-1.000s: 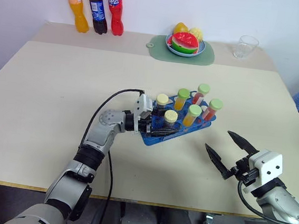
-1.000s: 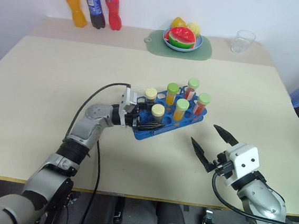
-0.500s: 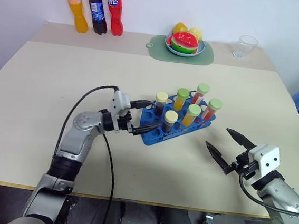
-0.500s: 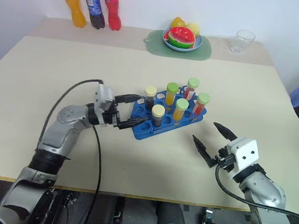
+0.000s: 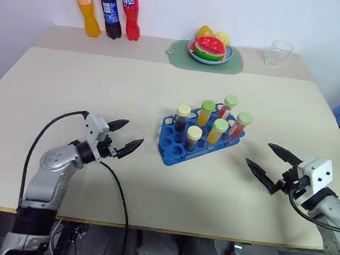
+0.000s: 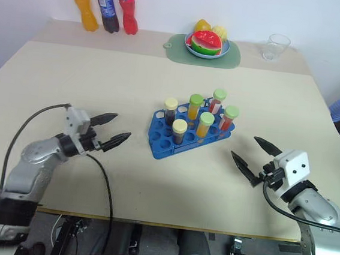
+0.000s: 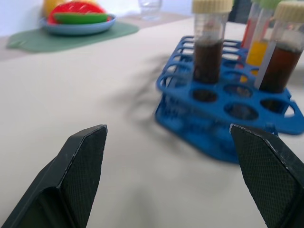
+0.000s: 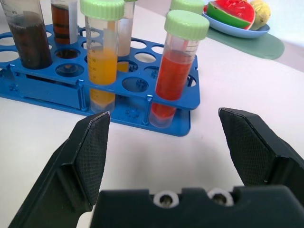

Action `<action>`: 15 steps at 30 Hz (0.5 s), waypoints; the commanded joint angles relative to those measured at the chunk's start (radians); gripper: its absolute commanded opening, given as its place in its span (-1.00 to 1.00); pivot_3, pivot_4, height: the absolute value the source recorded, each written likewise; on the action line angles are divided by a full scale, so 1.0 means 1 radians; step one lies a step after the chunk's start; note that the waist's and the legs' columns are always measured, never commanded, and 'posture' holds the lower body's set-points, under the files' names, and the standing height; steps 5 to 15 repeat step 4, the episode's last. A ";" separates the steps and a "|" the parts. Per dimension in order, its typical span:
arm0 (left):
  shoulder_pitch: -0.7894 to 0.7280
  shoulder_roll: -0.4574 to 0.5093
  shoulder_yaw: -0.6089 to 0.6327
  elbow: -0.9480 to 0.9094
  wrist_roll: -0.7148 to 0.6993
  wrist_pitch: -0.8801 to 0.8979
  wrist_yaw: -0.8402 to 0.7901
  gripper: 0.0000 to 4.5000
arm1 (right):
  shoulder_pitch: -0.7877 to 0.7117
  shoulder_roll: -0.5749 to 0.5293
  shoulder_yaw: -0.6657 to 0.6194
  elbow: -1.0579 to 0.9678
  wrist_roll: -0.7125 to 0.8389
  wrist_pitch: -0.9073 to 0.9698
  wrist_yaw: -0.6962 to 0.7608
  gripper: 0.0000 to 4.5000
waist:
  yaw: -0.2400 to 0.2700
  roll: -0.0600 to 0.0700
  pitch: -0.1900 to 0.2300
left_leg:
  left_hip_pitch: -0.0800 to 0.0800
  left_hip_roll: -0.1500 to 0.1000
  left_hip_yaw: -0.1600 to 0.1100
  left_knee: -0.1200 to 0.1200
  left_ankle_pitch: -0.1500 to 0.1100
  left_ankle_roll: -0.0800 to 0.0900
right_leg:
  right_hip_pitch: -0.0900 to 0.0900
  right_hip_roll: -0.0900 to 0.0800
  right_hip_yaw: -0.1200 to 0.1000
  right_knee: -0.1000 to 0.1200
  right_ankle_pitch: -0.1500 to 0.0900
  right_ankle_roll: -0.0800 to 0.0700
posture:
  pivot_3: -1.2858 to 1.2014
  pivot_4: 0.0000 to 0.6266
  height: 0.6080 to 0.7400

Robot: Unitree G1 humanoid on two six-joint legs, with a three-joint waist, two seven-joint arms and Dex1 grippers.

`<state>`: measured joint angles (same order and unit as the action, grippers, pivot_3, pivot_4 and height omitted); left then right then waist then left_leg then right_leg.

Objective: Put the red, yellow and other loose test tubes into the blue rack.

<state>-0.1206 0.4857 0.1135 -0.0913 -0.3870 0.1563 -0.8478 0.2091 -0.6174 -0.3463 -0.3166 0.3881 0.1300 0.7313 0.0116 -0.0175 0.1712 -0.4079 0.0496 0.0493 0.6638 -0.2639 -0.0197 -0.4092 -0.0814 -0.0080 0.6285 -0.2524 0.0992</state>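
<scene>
Left arm pulls away from the rack.
Left gripper (image 5: 122,137) and right gripper (image 5: 274,163) gape empty; blue rack (image 5: 198,143) holds six tubes, so the job looks finished.

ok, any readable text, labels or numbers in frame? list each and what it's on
"45": graduation mark on the dark-filled test tube, right wrist view.
White logo on the red bottle: too small to read.
Blue label on the dark cola bottle: too small to read.
Other tubes' graduation marks: unreadable.

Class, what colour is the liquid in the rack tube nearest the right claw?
Red, seen best in the right wrist view.
</scene>
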 commanded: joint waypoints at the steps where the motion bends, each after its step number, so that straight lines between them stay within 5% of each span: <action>1: 0.043 0.023 0.049 -0.091 -0.038 0.033 0.026 0.89 | 0.004 -0.024 -0.047 -0.002 0.030 0.004 0.021 0.80 | 0.000 0.000 0.000 | 0.000 0.000 0.000 0.000 0.000 0.000 | 0.000 0.000 0.000 0.000 0.000 0.000 | 0.03 -0.52 1.00; 15: 0.078 0.036 0.072 -0.120 -0.060 0.062 0.036 0.89 | 0.010 -0.030 -0.052 0.004 0.033 0.005 0.033 0.80 | 0.001 0.000 0.000 | 0.000 0.000 0.000 0.000 0.000 0.000 | 0.000 0.000 0.000 0.000 0.000 0.000 | 0.03 -0.52 1.00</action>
